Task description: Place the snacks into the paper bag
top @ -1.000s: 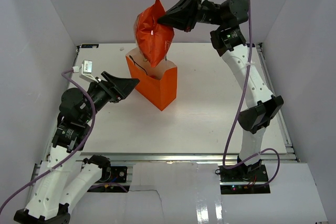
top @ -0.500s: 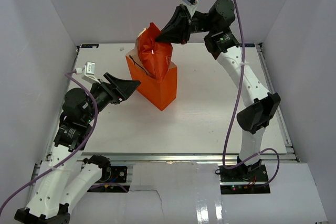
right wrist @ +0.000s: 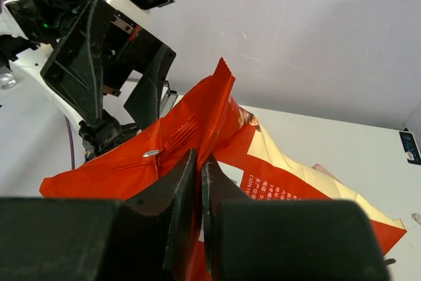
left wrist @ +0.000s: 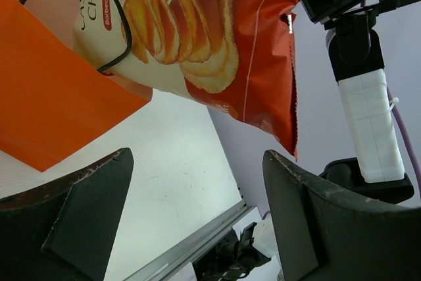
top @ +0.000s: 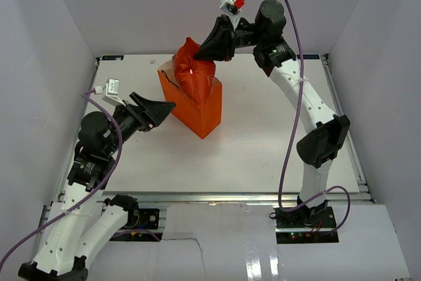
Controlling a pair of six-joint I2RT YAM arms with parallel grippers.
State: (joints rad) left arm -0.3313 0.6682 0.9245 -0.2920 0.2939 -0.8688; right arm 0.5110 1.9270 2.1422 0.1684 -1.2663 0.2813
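Red crinkly chip bag [top: 193, 76], top clamped in the right hand [top: 200, 52], stands partly inside the upright orange paper bag [top: 205, 111]. Left hand [top: 167, 105] gapes beside it.

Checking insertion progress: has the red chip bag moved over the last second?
Yes. The chip bag has sunk deeper into the paper bag, which stands where it did; the right gripper has come down with it, shut on its top edge.
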